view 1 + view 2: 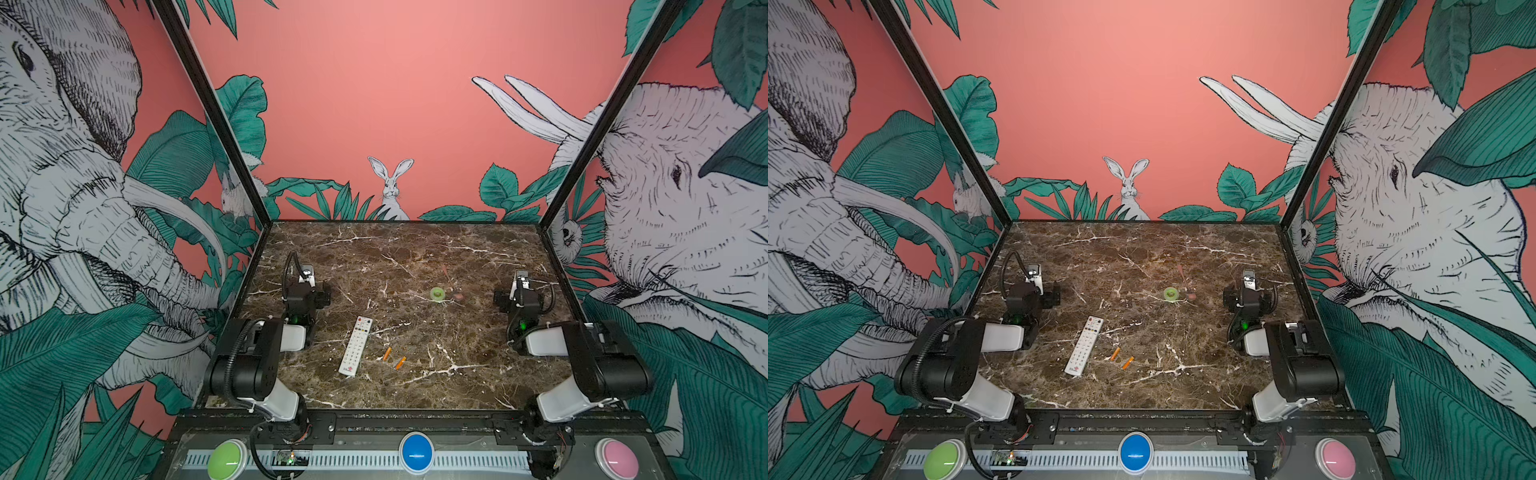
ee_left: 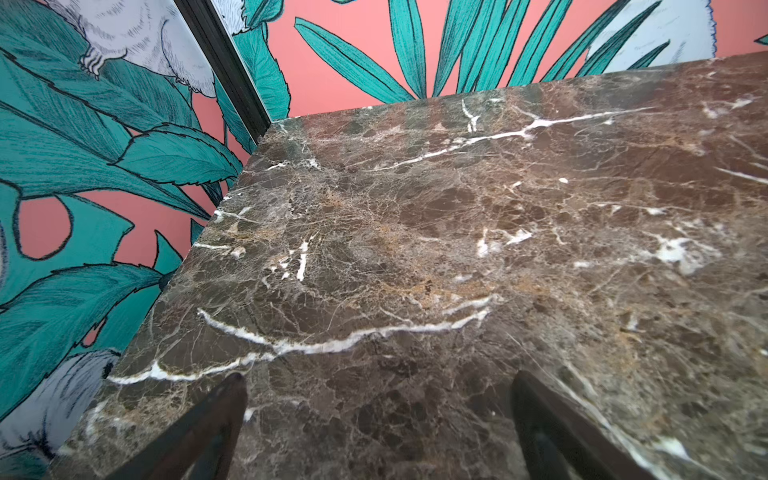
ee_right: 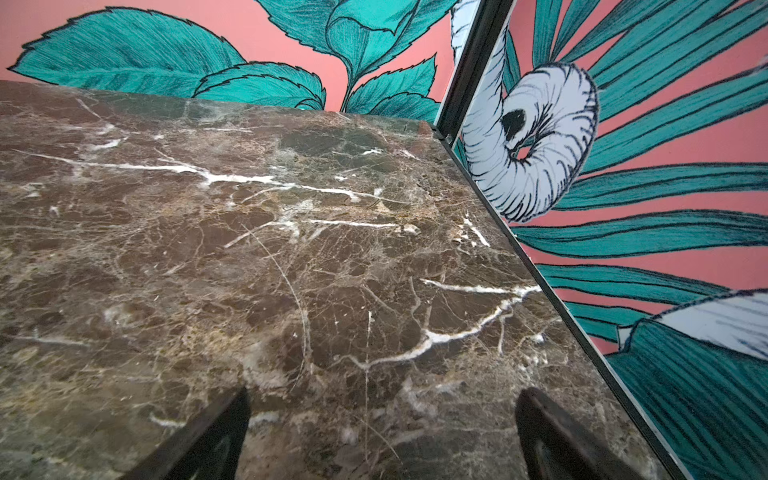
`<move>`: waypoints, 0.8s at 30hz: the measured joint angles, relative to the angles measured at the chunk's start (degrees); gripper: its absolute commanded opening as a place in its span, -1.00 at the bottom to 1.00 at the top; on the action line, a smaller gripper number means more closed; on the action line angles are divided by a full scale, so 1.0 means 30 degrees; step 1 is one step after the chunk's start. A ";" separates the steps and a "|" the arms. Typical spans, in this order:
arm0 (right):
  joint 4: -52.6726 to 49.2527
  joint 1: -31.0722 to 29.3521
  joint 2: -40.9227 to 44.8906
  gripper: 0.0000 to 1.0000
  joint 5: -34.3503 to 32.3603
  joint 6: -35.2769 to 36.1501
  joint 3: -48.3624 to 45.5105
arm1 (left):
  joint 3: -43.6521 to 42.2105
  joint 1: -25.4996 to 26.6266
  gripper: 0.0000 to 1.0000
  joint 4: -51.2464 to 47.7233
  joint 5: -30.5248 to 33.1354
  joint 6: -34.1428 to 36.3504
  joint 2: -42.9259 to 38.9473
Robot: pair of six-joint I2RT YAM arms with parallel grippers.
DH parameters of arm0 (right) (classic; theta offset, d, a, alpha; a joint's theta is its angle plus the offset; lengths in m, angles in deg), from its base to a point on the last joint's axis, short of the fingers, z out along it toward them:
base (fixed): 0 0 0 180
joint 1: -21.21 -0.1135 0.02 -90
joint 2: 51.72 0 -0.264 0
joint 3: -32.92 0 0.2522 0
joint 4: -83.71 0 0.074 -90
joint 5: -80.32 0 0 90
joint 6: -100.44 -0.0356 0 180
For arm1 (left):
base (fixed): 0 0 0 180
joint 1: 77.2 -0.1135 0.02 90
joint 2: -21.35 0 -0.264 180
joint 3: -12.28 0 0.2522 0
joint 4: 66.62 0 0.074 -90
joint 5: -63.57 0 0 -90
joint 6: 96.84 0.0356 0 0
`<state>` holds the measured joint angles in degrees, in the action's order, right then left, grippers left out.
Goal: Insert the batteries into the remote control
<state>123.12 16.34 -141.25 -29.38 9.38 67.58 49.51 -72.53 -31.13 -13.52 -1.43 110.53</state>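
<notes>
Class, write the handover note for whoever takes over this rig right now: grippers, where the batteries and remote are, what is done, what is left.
Left gripper: open, empty, over bare table, left side.
Right gripper: open, empty, right side.
Remote control: flat on the table, buttons up, between the arms.
Battery nearer the remote and second battery: loose on the table, just right of it.
Done: nothing. Left: turn the remote over, probably open its back, load both batteries.

Lab booth: mural walls [image 1: 374, 104], marble tabletop [image 1: 415, 257]
</notes>
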 measured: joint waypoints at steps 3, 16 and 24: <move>-0.0007 0.0000 0.0000 0.97 0.0182 0.0000 0.0000 | 0.0000 0.0000 0.99 0.0000 0.0000 0.0000 0.0000; -0.0044 0.0000 0.0000 0.98 0.0299 0.0007 0.0000 | 0.0000 0.0000 0.99 -0.0007 0.0000 0.0000 0.0000; -0.0051 0.0000 0.0000 0.98 0.0306 0.0007 0.0000 | 0.0000 0.0000 0.99 0.0000 0.0000 0.0000 0.0000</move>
<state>122.96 16.34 -141.25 -28.46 9.41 67.58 49.51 -72.53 -31.13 -13.52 -1.43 110.53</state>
